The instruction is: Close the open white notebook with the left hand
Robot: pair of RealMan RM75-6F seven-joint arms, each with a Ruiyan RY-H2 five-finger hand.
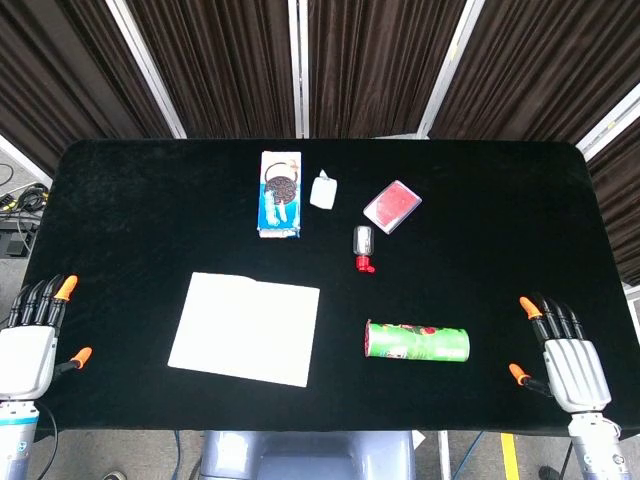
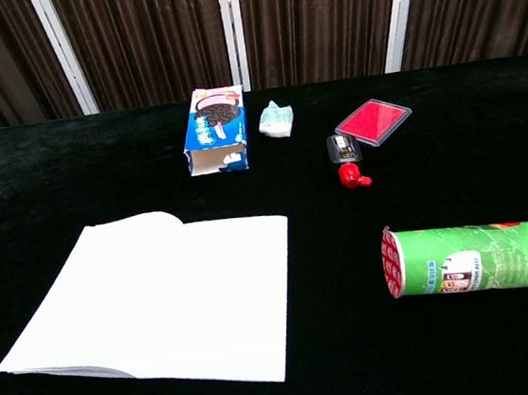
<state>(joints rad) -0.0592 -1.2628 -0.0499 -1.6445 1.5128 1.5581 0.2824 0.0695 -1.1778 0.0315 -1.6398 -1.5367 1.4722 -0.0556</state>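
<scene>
Head view shows the open white notebook (image 1: 245,328) lying flat on the black table (image 1: 130,210), near the front edge and left of centre. Our left hand (image 1: 33,335) is held above the near left corner of the table, well apart from the notebook, which lies to its right and at about the same depth. Its fingers are spread and point forward, orange tips showing, and it holds nothing. Our right hand (image 1: 563,355) is held above the near right corner, also spread and empty. A green cylindrical snack can (image 1: 417,341) lies on its side between that hand and the notebook, so we judge the left hand the nearer one with the clearer path.

From the chest view, where neither hand appears, the notebook (image 2: 161,300) spreads its pages left and right. A faint crease runs near to far, roughly at the middle, and the left page bulges up a little at its far edge. We take that crease for the spine, so closing means turning one leaf over about a near-far axis. The left leaf faces our left hand, so we judge that the reach goes rightward to that outer edge, then lifts and sweeps it over to the right. Thin paper lying flat may be hard to get fingers under.
</scene>
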